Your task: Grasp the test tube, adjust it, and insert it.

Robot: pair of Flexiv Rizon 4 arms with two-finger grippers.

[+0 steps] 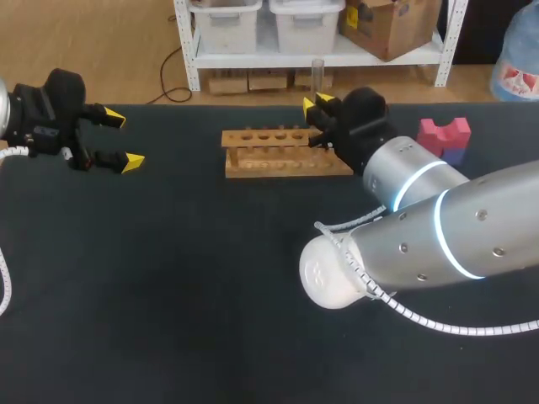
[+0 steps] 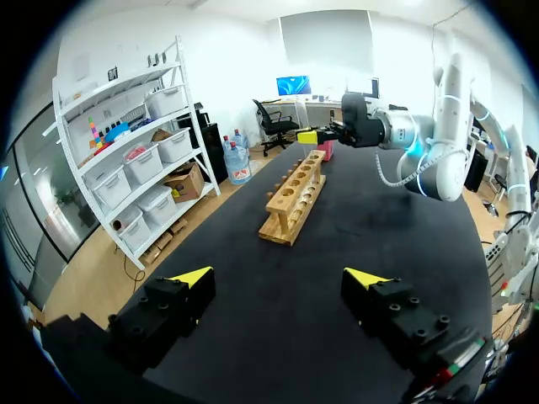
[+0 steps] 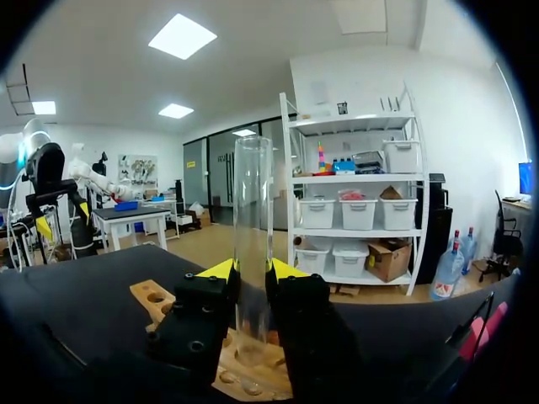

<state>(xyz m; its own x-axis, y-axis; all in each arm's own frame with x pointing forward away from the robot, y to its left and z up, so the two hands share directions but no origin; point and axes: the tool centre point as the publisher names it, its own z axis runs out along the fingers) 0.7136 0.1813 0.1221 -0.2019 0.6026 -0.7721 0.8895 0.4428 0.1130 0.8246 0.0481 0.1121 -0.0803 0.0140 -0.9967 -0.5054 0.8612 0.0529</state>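
Head and wrist views, insertion stage. The test tube [image 1: 317,74] is shown upright, pinched from two sides near its lower part by the right hand [image 1: 317,103]. It is held above the right end of the wooden rack [image 1: 286,156], which lies on the dark worktop [image 1: 210,278].

In the right wrist view the clear test tube [image 3: 253,236] is seen rising between the tips of the right hand [image 3: 253,269], with its lower end just over the rack [image 3: 152,299] and the holes beneath it. Whether the tube's end is centred over a hole cannot be told.

The left hand [image 1: 123,140] is held well apart at the worktop's left side, spread and empty, as is confirmed in its own view [image 2: 279,277], where the rack [image 2: 295,198] is seen far ahead. A pink block [image 1: 444,135] is set beyond the right arm.

Several faults are judged possible from here:
- If the tube is lowered off-centre, its end may be driven onto the top board between holes and jammed or cracked.
- If the tube is tilted in the grip, it may bind against a hole's edge.
- The smooth wall may be let slip through the tips under such a load.
- The rack appears unfastened and may be pushed aside.
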